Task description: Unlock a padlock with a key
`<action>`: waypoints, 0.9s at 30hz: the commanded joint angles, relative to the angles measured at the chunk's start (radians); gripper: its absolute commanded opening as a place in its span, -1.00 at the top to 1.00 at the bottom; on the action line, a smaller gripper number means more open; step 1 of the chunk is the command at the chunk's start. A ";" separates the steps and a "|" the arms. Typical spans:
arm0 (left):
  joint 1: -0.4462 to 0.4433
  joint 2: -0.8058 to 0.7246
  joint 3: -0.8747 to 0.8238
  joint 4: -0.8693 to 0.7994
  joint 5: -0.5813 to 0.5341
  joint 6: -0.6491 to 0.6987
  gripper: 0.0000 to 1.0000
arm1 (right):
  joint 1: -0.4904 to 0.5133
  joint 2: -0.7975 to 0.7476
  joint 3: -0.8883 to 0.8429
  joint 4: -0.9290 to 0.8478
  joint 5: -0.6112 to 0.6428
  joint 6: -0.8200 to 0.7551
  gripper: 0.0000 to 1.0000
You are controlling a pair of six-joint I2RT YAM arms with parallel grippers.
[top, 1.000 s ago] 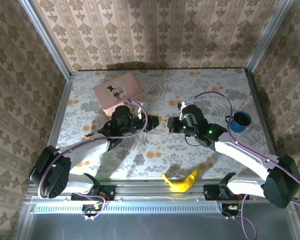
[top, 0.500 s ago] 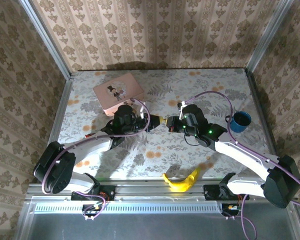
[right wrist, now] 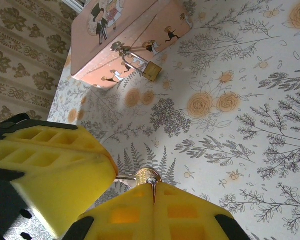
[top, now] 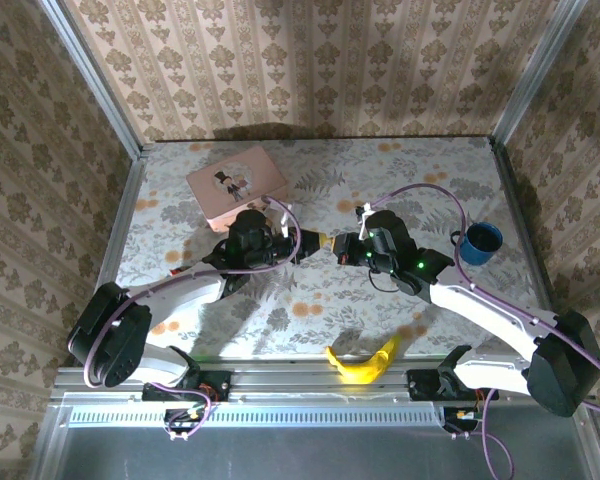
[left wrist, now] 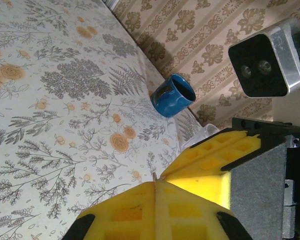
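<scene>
The small brass padlock (right wrist: 151, 71) hangs from the latch on the pink tin (right wrist: 125, 35), far from both grippers. My right gripper (right wrist: 153, 186) is shut on the key (right wrist: 149, 176). The key's round gold-toned head pokes out of the yellow pads and its silvery part runs left. That part ends inside the left gripper's fingers (right wrist: 55, 160). In the left wrist view, my left gripper (left wrist: 155, 184) is shut, with a thin metal sliver at its tips beside the right gripper's fingers (left wrist: 215, 160). From above, both grippers meet tip to tip over the table's middle, left gripper (top: 305, 243), right gripper (top: 340, 245).
The pink tin (top: 236, 183) lies at the back left of the flowered table. A blue cup (top: 478, 243) stands at the right, also seen as the cup (left wrist: 172, 95). A banana (top: 362, 360) lies near the front edge. Patterned walls close in three sides.
My left gripper has closed on the key's free end. The right arm has hardly moved.
</scene>
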 commanded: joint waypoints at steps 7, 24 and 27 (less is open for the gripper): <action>0.082 -0.198 0.073 -0.382 0.038 0.333 1.00 | -0.074 -0.140 -0.057 0.032 -0.127 -0.113 0.12; 0.102 -0.245 0.193 -0.653 0.450 0.665 1.00 | -0.095 -0.307 -0.156 0.263 -0.441 -0.253 0.04; 0.102 -0.237 0.204 -0.653 0.473 0.676 1.00 | -0.095 -0.290 -0.155 0.292 -0.500 -0.251 -0.01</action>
